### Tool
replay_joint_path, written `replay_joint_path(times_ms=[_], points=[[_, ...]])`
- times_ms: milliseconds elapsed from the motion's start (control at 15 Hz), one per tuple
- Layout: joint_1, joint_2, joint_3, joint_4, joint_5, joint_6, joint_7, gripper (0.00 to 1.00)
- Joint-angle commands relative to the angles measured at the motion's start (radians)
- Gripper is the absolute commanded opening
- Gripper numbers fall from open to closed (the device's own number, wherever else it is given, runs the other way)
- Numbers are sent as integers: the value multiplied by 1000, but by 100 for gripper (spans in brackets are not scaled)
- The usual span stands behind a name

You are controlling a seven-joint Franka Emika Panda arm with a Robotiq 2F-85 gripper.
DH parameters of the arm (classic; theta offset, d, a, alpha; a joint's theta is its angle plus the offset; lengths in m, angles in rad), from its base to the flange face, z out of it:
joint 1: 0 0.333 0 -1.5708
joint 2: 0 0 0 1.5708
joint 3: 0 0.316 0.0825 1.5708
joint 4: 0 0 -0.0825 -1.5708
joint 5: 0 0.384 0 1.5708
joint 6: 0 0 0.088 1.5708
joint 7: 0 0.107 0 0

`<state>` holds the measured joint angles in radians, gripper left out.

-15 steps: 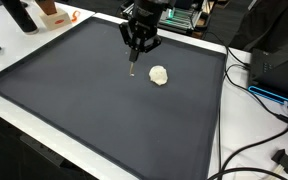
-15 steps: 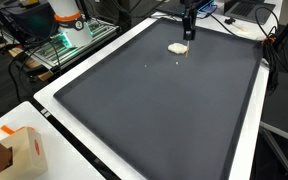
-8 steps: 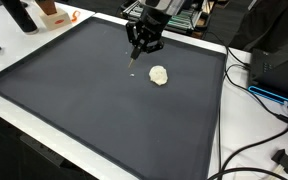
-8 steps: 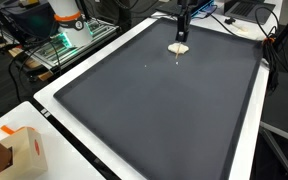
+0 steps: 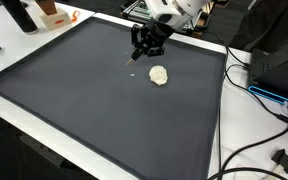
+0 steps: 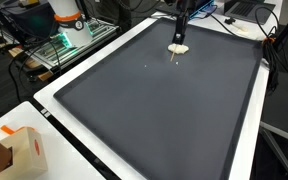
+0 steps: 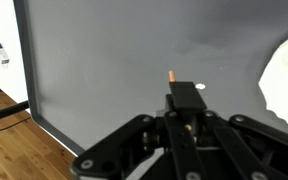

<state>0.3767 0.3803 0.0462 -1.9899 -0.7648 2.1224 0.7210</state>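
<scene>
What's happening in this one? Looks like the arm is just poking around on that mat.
The single arm's gripper is shut on a thin stick with a coppery tip, pointing down over a large dark mat. A pale lump lies on the mat close beside the gripper, apart from the stick. The tip seems to be off the mat's surface, though that is hard to tell for sure. Nothing else but a tiny white speck lies near it on the mat.

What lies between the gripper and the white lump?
Wrist view: only bare dark mat and a tiny white speck between the gripper, shut on a thin stick, and the white lump.
</scene>
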Motion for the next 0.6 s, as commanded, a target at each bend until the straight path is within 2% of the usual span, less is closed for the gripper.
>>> replay_joint_path(times_ms=[0,533], points=[[9,44,19,34,-57,-49,46,3],[27,99,38,74,-134,-57,84,3]])
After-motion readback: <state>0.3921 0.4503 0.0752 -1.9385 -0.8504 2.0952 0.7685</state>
